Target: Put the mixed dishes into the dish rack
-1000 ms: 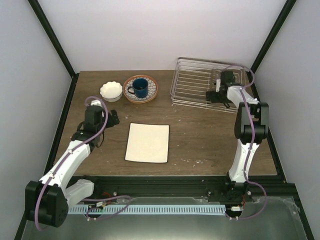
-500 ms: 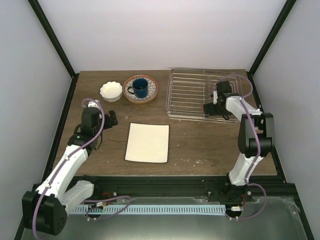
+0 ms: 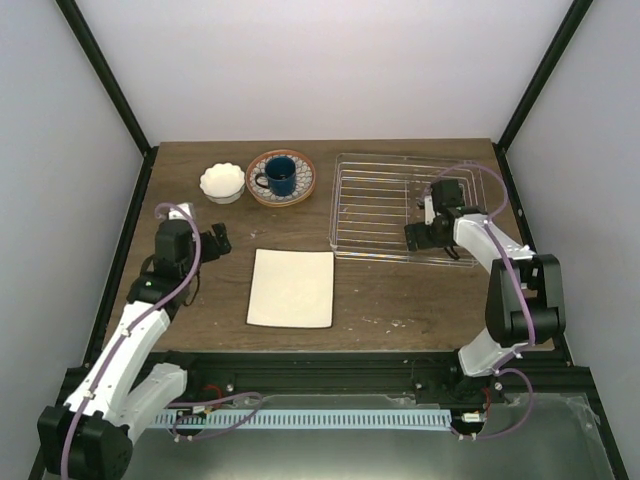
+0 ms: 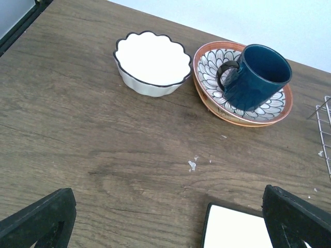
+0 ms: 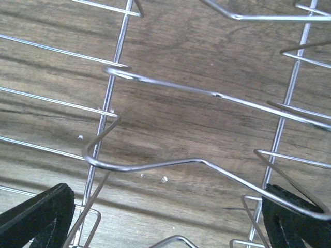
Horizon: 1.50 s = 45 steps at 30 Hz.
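Observation:
The silver wire dish rack [image 3: 400, 158] lies flat at the back right of the table and holds no dishes. My right gripper [image 3: 416, 237] hovers over its near edge, open, with rack wires [image 5: 170, 163] below and between its spread fingers [image 5: 36, 217]. The white scalloped bowl [image 3: 222, 182] stands at the back left. The dark blue mug [image 3: 282, 175] sits on the orange-rimmed patterned plate [image 3: 300, 190] beside it. The cream rectangular plate [image 3: 292, 288] lies mid-table. My left gripper [image 3: 216, 241] is open and empty, left of the cream plate [image 4: 235, 232], facing the bowl [image 4: 152, 59] and mug [image 4: 258, 77].
Black frame posts and white walls close in the table on the left, right and back. The rack's corner [image 4: 323, 111] shows at the right edge of the left wrist view. Small white crumbs [image 4: 192, 165] lie on the wood.
The rack has come down from a tilted position and slid forward and to the left with my right gripper. My left arm has drawn back a little toward the near left.

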Each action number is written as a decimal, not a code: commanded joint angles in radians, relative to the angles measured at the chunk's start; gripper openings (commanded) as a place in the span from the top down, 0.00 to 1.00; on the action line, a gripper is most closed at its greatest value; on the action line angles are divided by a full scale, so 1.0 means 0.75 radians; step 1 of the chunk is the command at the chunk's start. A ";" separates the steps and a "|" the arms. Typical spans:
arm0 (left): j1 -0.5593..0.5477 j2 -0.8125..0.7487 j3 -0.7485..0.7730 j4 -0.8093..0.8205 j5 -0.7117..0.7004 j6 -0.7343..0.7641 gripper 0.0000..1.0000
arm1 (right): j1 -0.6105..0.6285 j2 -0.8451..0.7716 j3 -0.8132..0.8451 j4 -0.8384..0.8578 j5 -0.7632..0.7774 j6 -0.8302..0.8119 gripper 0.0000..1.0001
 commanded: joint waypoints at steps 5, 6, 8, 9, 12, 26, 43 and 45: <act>-0.002 -0.065 0.055 -0.078 -0.017 0.001 0.00 | 0.042 -0.069 -0.048 -0.012 0.008 -0.044 0.00; -0.002 -0.066 0.057 -0.081 -0.014 0.003 0.00 | 0.043 -0.072 -0.051 -0.011 0.016 -0.044 0.00; -0.003 -0.063 0.063 -0.087 -0.006 0.010 0.00 | 0.043 -0.081 -0.051 -0.007 0.035 -0.043 0.00; -0.002 -0.060 0.066 -0.089 -0.001 0.012 0.00 | 0.043 -0.092 -0.049 -0.002 0.047 -0.040 0.00; -0.002 -0.042 0.061 -0.091 0.010 0.014 0.00 | 0.043 -0.126 -0.020 0.000 0.061 -0.032 0.00; -0.004 0.122 0.023 0.026 0.162 0.039 0.00 | 0.043 -0.333 0.060 0.095 0.130 0.055 0.00; -0.021 0.226 -0.021 0.081 0.155 0.043 0.00 | -0.407 -0.065 0.316 0.252 0.273 0.345 0.00; -0.020 0.233 -0.027 0.091 0.162 0.041 0.00 | -0.451 -0.002 0.370 0.250 0.178 0.341 0.00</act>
